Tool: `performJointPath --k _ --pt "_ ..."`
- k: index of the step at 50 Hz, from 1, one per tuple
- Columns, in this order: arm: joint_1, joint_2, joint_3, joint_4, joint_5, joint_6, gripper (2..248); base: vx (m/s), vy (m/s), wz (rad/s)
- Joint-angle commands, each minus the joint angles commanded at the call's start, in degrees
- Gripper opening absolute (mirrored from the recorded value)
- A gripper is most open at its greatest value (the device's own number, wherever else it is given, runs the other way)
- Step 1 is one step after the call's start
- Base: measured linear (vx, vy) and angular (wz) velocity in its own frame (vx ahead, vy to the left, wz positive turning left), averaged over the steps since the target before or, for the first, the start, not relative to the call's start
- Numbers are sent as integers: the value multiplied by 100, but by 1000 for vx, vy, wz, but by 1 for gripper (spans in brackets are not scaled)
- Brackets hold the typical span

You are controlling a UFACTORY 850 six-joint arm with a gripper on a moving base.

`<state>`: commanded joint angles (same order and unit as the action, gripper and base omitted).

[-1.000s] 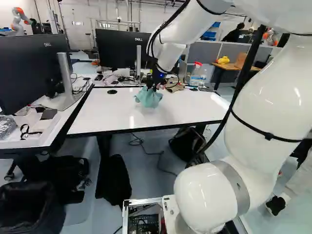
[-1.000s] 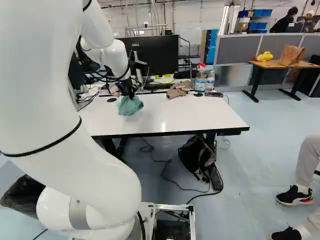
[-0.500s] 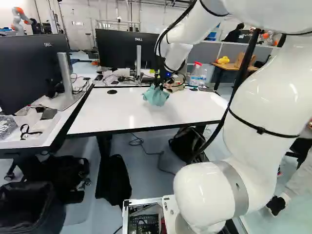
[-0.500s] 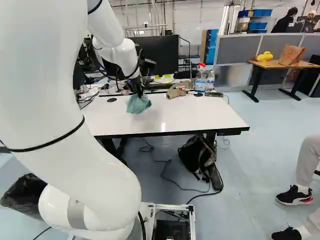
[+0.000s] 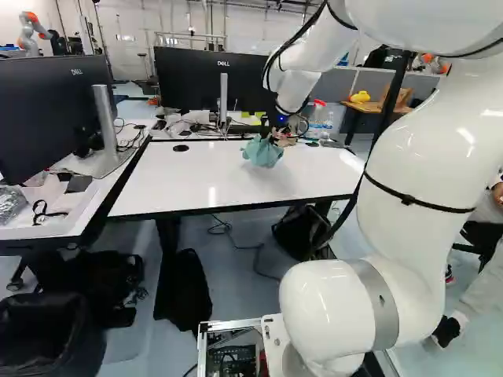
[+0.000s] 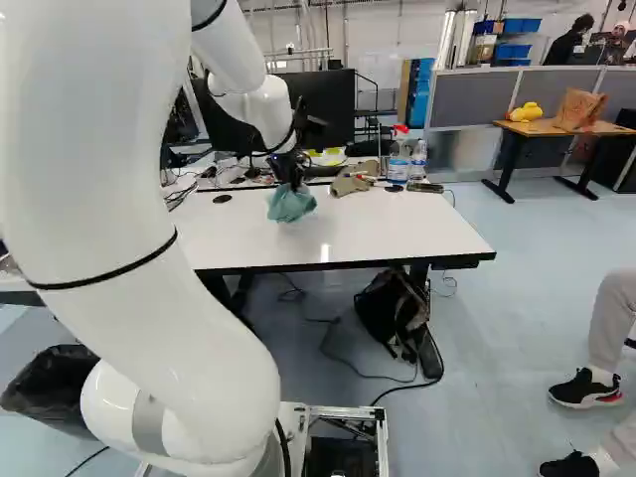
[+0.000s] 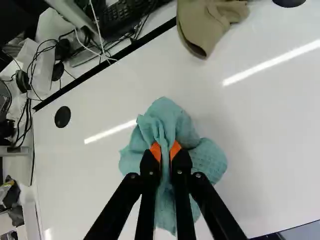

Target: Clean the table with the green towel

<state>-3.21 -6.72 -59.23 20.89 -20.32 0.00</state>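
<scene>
Evidently the gripper (image 7: 165,150) is pinching the green towel (image 7: 167,117) by a gathered fold, its 2 orange pads closed on the cloth from both sides. Held at the bunched middle, the towel lets its loose folds fan out around and below the fingers, which should give a soft pad for wiping and keep hard fingertips off the white table (image 5: 181,177).

The towel is over the far half of the tabletop, between the left and right ends. Whether its underside presses on the surface or merely brushes it, I cannot tell. The gripper points down, a sensible pose for sweeping strokes.

At the far edge, to the right of the towel, lie a tan cloth item (image 6: 350,182), then the spray bottle (image 6: 398,159) and a clear bottle (image 6: 418,159), probably tucked there so strokes can run through the middle without meeting them. The wiping looks under way. The next stroke calls for light, even pressure, then a shift nearer to cover the front half. Going farther right along that edge could snag the tan item or knock over 1 of the 2 bottles.
</scene>
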Motion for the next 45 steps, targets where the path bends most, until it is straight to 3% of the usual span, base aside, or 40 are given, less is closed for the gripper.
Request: performJointPath --k 45 --pt "-775 -686 -770 0 0 0 41 0 0 0"
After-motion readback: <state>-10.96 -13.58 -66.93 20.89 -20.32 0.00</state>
